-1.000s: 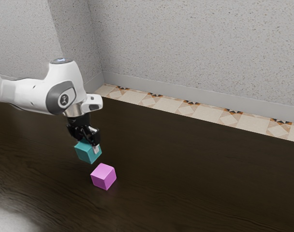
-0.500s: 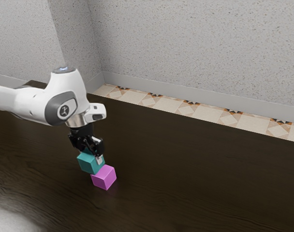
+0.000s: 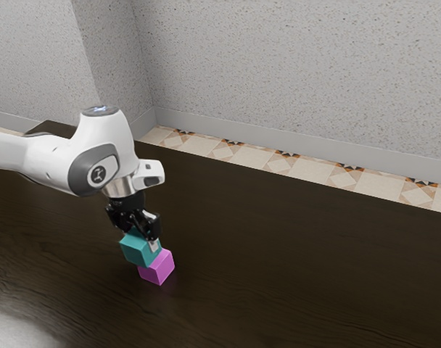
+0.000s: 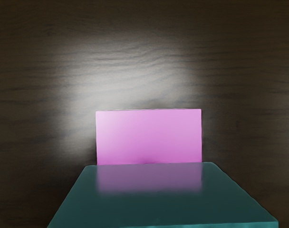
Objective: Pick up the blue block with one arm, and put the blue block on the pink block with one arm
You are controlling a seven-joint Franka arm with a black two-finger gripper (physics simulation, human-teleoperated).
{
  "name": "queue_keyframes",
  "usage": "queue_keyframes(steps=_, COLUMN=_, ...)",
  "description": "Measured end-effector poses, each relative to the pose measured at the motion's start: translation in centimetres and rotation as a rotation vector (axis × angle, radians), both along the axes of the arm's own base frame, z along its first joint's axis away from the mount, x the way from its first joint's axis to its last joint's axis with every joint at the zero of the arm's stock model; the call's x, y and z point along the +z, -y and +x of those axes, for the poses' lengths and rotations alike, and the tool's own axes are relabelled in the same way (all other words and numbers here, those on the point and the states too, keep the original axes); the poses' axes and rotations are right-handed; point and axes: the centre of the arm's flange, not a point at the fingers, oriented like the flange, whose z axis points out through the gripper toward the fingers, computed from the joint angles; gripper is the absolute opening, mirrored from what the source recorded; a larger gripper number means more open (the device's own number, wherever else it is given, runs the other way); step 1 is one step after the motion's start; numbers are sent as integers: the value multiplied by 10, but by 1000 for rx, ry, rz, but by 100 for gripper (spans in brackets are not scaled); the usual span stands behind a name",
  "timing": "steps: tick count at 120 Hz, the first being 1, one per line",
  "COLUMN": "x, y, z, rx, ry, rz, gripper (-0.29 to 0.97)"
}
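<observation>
The blue block (image 3: pixel 138 249), teal in colour, hangs in my black gripper (image 3: pixel 142 239), whose fingers are shut on it from two sides. It is held just above and slightly to the exterior view's left of the pink block (image 3: pixel 159 267), which rests on the dark wooden table (image 3: pixel 293 246). The blue block partly covers the pink one. In the wrist view the blue block (image 4: pixel 163 197) lies close under my hand, with the pink block (image 4: pixel 148 137) just beyond it.
The dark table stretches wide around the blocks. A patterned tile floor (image 3: pixel 300 167) and a grey speckled wall (image 3: pixel 293 65) lie behind the table's far edge.
My arm has carried the blue block down and toward the exterior view's right, from a spot up and left of the pink block to just over it.
</observation>
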Motion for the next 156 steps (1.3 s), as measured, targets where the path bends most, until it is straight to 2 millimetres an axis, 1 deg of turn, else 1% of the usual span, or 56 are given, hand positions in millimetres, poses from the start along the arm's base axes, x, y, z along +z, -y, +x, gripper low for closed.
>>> queue_keyframes(steps=17, x=1, y=-1, z=1, rx=13, ry=2, rz=1, gripper=21)
queue_keyframes(steps=26, x=0, y=3, z=3, rx=10, ry=3, rz=5, gripper=21)
queue_keyframes(steps=45, x=-7, y=11, z=8, rx=-6, ry=-9, rz=21, gripper=21)
queue_keyframes(steps=85, x=-3, y=18, z=14, rx=-16, ry=2, rz=27, gripper=21)
queue_keyframes(steps=93, x=-1, y=19, z=15, rx=-19, ry=6, rz=27, gripper=21)
queue_keyframes(steps=156, x=-8, y=14, z=17, rx=-68, ry=-7, rz=46, gripper=21)
